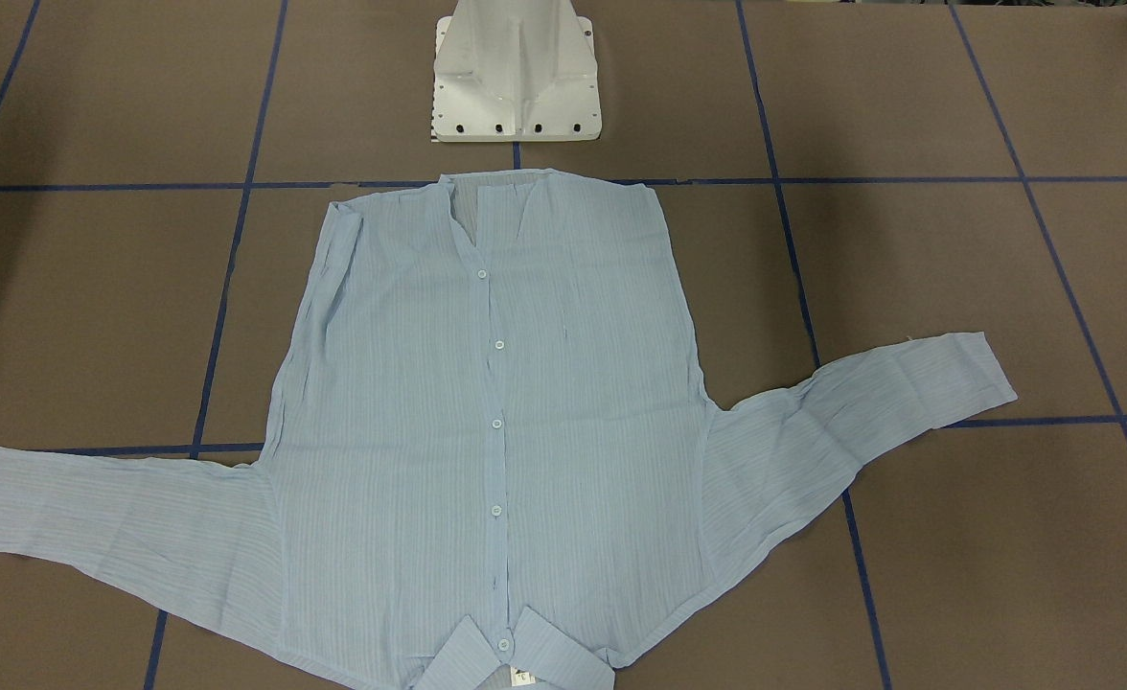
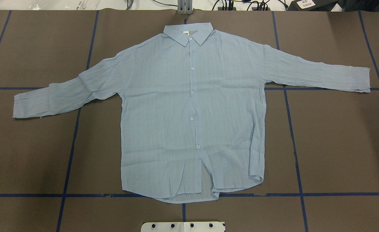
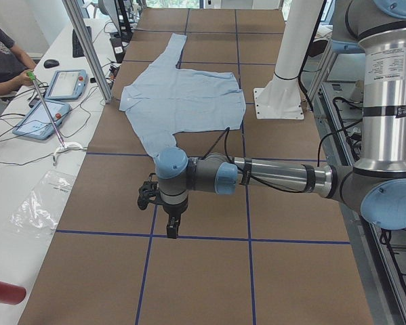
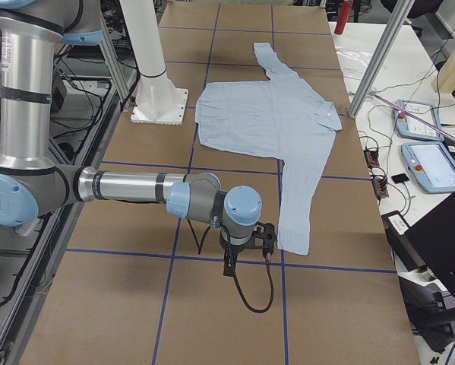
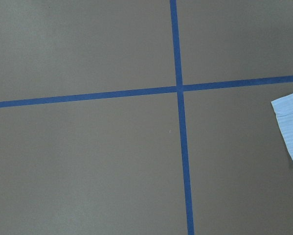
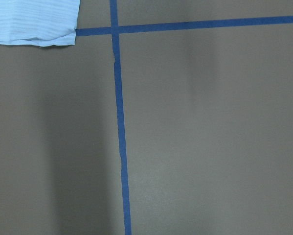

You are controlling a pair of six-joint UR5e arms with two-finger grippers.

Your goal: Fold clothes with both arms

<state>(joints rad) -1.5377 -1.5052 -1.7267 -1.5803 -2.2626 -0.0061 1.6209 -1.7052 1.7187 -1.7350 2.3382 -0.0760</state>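
The shirt point(image 2: 189, 112) lies flat in the middle of the brown table point(image 2: 337, 145). Its front is up and it is buttoned. Seen from above, the collar point(image 2: 188, 32) is at 12 o'clock. The hem point(image 2: 189, 196) is at 6 o'clock, near the white base point(image 2: 183, 226). The left sleeve point(image 2: 70, 90) goes out to 9 o'clock and the right sleeve point(image 2: 315, 72) goes out to 3 o'clock. White buttons point(image 2: 192, 92) run down the middle. Blue tape point(image 2: 292, 135) makes big squares on the table.

The left arm point(image 3: 277, 177) reaches out low over the table, near the end of the left sleeve. The left gripper point(image 3: 172, 227) points down and hangs above the table, not touching the shirt. It is wide open. Its camera sees the left cuff point(image 5: 290, 129) at 3 o'clock.

The right arm point(image 4: 128, 186) reaches out low on the other side. The right gripper point(image 4: 229, 266) hangs above the table near the end of the right sleeve, not touching it. It is wide open. Its camera sees the right cuff point(image 6: 33, 22) at 11 o'clock.
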